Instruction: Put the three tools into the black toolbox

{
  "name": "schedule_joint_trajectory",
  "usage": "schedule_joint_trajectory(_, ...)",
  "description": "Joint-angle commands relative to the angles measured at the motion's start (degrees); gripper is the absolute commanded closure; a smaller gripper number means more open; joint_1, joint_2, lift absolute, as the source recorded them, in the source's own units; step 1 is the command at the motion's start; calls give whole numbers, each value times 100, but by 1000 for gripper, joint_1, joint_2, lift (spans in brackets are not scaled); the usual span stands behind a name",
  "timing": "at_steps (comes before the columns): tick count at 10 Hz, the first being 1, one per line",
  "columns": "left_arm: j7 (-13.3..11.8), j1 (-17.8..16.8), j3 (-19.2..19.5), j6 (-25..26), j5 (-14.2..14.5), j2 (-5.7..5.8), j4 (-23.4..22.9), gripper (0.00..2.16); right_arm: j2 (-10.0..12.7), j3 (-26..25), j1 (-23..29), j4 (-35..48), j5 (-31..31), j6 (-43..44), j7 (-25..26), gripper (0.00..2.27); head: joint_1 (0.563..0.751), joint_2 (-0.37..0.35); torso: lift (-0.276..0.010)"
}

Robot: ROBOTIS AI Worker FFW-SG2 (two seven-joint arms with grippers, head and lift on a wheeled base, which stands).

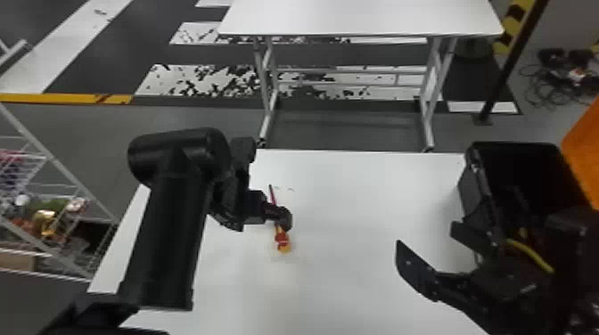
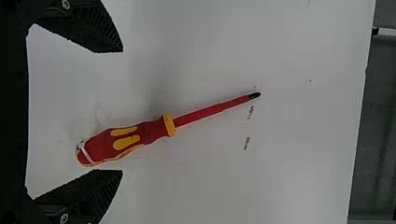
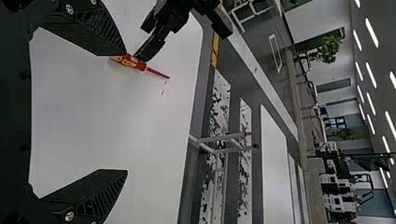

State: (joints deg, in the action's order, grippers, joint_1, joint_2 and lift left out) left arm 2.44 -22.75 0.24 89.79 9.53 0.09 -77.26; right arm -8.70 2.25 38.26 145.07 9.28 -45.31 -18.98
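Note:
My left gripper (image 1: 281,218) is over the red and yellow screwdriver (image 1: 283,241) lying on the white table, hiding part of it. In the left wrist view, the open left gripper (image 2: 122,112) has the handle of the screwdriver (image 2: 126,141) between and below its spread fingers, touching neither. My right gripper (image 1: 423,249) stands open at the right, in front of the black toolbox (image 1: 479,191); something yellow (image 1: 530,254) shows at the toolbox, partly behind that arm. The right wrist view has the right gripper (image 3: 126,112) with nothing between its fingers and the screwdriver (image 3: 135,63) beyond.
The work table (image 1: 356,191) ends at a straight far edge, with a second white table (image 1: 356,18) standing beyond a floor gap. A wire rack (image 1: 53,178) with goods is at the left. Something orange (image 1: 584,147) borders the toolbox on the right.

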Motion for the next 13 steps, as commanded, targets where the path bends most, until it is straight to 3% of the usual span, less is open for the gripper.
schedule_joint_trajectory(1, -24, -45, -41, 24, 31, -24, 247, 76, 0, -14, -3, 13, 22, 0, -9, 103, 695, 103, -51)
schedule_joint_trajectory(13, -314, -370, -138, 24, 22, -24, 1170, 76, -9, -427, 94, 92, 364, 123, -158, 103, 695, 61, -51)
